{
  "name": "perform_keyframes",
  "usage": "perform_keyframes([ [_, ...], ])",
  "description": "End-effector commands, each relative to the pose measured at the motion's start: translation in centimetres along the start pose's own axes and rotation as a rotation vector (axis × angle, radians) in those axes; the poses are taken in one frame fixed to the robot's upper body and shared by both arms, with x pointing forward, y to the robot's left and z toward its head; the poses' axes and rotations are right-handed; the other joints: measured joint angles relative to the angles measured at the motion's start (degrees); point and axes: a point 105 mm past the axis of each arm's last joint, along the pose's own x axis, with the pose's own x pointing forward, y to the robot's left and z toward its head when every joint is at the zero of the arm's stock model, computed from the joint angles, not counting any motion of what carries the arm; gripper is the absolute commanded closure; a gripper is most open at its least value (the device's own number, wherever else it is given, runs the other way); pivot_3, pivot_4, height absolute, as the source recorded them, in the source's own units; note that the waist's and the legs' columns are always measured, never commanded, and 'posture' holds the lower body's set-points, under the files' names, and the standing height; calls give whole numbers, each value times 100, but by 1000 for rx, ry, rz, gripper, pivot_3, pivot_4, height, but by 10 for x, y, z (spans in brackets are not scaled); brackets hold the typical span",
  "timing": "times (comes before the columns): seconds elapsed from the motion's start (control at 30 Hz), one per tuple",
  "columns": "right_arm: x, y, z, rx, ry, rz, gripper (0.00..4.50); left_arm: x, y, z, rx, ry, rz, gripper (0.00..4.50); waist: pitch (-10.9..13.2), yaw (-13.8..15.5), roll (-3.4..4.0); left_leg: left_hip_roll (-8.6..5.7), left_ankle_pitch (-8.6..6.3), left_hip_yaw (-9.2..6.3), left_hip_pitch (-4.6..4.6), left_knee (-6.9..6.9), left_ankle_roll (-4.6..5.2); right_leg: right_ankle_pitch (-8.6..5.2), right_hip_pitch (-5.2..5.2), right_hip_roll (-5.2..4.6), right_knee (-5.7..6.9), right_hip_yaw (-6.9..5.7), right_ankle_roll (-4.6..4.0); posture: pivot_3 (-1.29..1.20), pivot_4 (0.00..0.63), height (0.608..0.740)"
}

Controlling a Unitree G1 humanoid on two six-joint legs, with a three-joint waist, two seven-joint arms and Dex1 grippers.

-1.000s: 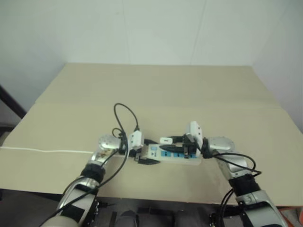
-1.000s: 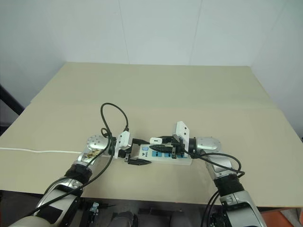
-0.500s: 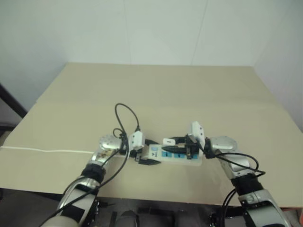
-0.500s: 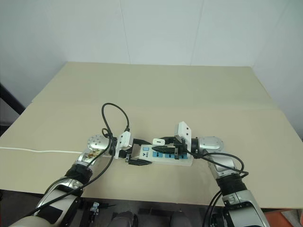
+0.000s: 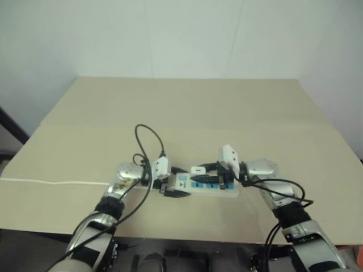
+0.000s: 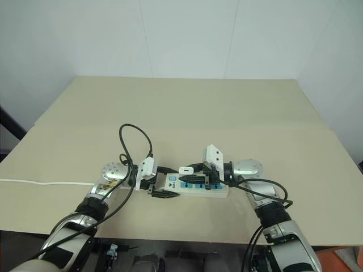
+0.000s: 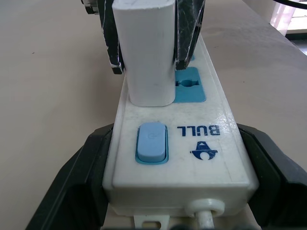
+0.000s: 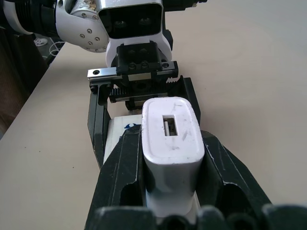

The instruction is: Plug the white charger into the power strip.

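The worktop (image 6: 238,113) carries my power strip (image 6: 195,187) near its 6 o'clock edge. My left tool (image 7: 158,191) stands wide, clasping the strip's switch end. My right tool (image 8: 168,167) pinches the charger (image 7: 146,52), upright on the strip beside the switch.

The prongs of the white charger (image 7: 147,52) are being hidden where its base is meeting the power strip (image 7: 184,158), so how deep it is seated cannot be told. The far sockets are being covered by the right gripper (image 7: 152,36). The strip's cord (image 7: 205,218) is being cut off by the picture's edge.
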Motion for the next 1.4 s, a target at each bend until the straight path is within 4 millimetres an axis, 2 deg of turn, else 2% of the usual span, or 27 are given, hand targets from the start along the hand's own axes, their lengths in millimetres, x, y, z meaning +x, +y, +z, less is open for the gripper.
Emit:
perform_keyframes([
  [0.03,-14,13,-57,164,181,-10,3341,-6,-10,-14,-18,64,-25,1208,-2,-1,0,0,0,0,0,0,0,0,0,0,0,0,0,0,150,740],
  [0.47,-28,24,-76,240,212,-40,3341,-8,-9,-15,-15,74,-24,1208,-43,17,-17,0,0,0,1,-7,0,0,2,-1,-5,0,0,0,150,740],
  [0.63,-20,22,-72,278,189,-34,3341,-8,-9,-15,-13,75,-26,1208,-57,23,-27,0,0,0,3,-18,0,0,2,-1,-13,0,0,0,150,740],
  [0.9,-20,27,-77,336,225,11,3341,-12,-11,-16,-12,81,-25,1208,-71,19,-33,1,0,0,8,-33,0,-1,3,0,-24,0,-2,0,150,740],
  [1.17,-2,39,-74,244,230,86,3341,-13,-12,-16,-13,83,-21,1208,-116,15,-53,5,-1,3,44,-86,1,-7,21,1,-55,-1,-13,0,150,740],
  [1.4,-1,41,-84,221,229,29,3341,-15,-13,-17,-16,87,-17,1208,-117,-29,-55,8,-1,6,71,-93,2,-12,45,1,-58,-1,-16,0,150,740],
])
